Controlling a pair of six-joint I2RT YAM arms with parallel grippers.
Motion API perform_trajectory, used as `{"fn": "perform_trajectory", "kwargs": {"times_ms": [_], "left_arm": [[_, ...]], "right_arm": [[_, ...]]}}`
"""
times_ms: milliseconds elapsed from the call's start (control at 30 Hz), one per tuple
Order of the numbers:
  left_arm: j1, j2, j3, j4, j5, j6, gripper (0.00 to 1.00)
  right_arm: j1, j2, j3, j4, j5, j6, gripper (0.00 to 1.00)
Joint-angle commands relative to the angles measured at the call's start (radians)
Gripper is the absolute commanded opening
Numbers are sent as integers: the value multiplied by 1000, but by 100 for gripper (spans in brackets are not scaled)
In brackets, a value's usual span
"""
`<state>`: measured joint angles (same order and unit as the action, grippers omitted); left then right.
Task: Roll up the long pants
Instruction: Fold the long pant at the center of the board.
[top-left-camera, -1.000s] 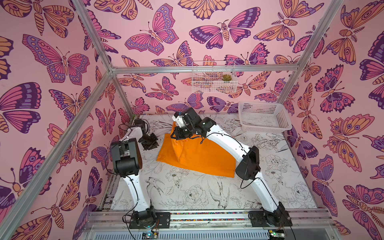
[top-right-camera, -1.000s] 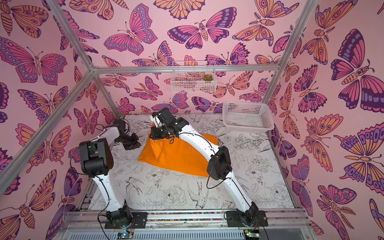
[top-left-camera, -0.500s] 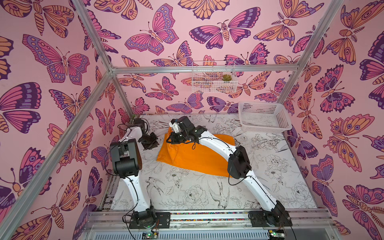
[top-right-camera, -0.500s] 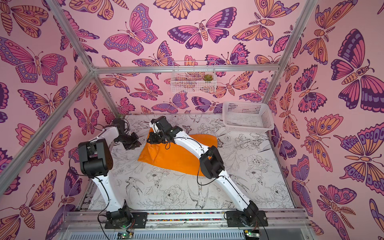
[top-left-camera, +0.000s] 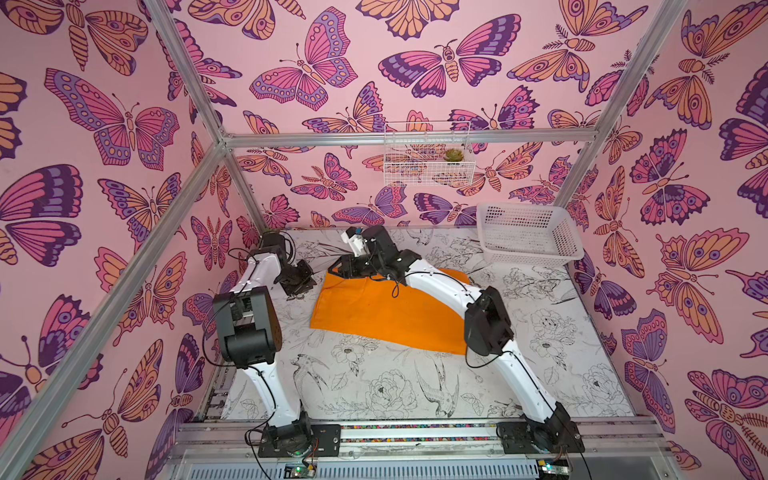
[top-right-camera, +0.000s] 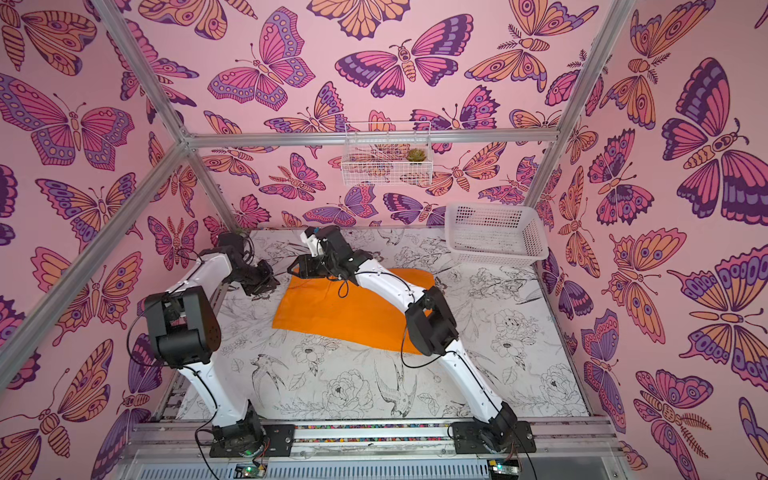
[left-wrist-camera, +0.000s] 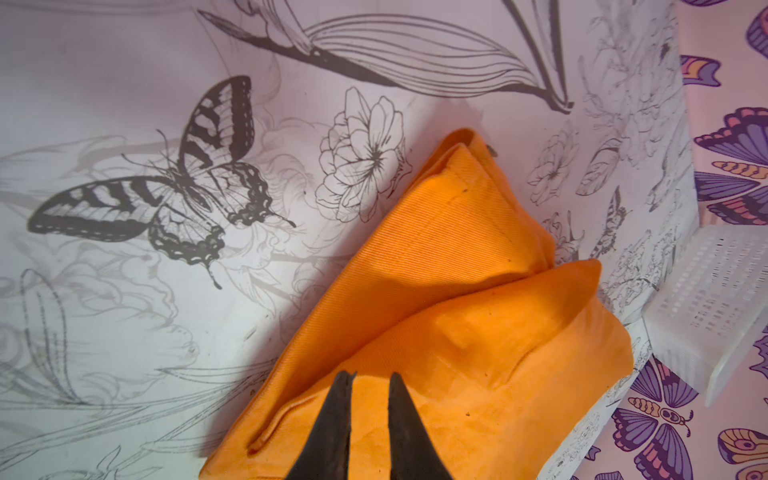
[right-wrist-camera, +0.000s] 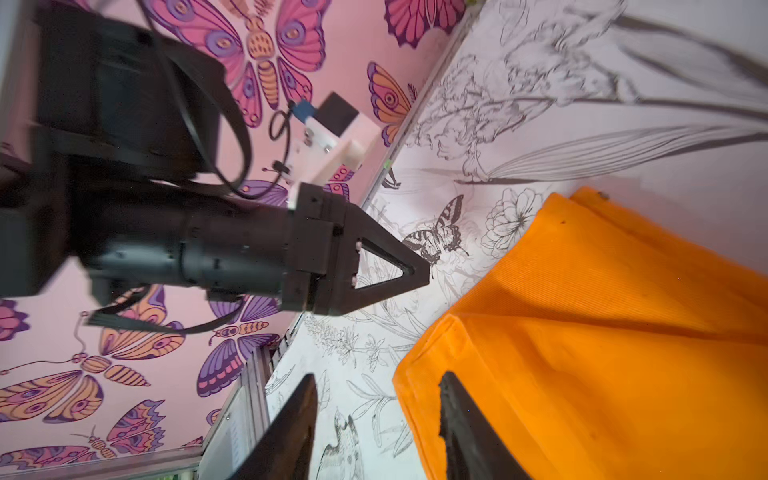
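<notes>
On the flower-printed surface (top-left-camera: 374, 395) the long pants (top-left-camera: 374, 309) lie toward the back, left of centre. They are folded into one flat orange slab with no turn of a roll in it, so I judge that flattening is done and rolling is not yet begun. The slab's long axis runs across the surface from side to side, its right end slanting a little toward the front. I cannot tell which end is the waist and which the cuffs. The right claw (right-wrist-camera: 378, 384) hangs about half open at the far left corner, gripping nothing, with one finger (right-wrist-camera: 461, 415) over the cloth's edge. The left claw (left-wrist-camera: 370, 376) hovers just beside the left short edge, parted by a slit and empty. Next, I think, both claws must take that short edge and turn it over along the long axis, evenly and tightly.
</notes>
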<state>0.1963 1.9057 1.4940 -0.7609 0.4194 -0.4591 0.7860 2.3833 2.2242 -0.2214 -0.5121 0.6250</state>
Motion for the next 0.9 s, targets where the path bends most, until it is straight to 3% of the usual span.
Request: {"fn": "perform_trajectory", "kwargs": {"times_ms": [0, 200, 367, 567, 867], "left_arm": [[-30, -87, -8, -21, -27, -4, 20], [-182, -154, -49, -39, -86, -5, 21], [-322, -44, -11, -37, -101, -18, 24], [-324, 7, -18, -31, -108, -46, 35], [-323, -52, -189, 142, -56, -190, 42]], "right_arm": [[-67, -213, -181, 25, 30, -79, 48], [-74, -408, -529, -68, 98, -181, 46], [-80, -481, -740, 20, 119, -138, 43], [-97, -537, -792, -49, 125, -166, 41], [-130, -567, -854, -23, 84, -158, 38]]}}
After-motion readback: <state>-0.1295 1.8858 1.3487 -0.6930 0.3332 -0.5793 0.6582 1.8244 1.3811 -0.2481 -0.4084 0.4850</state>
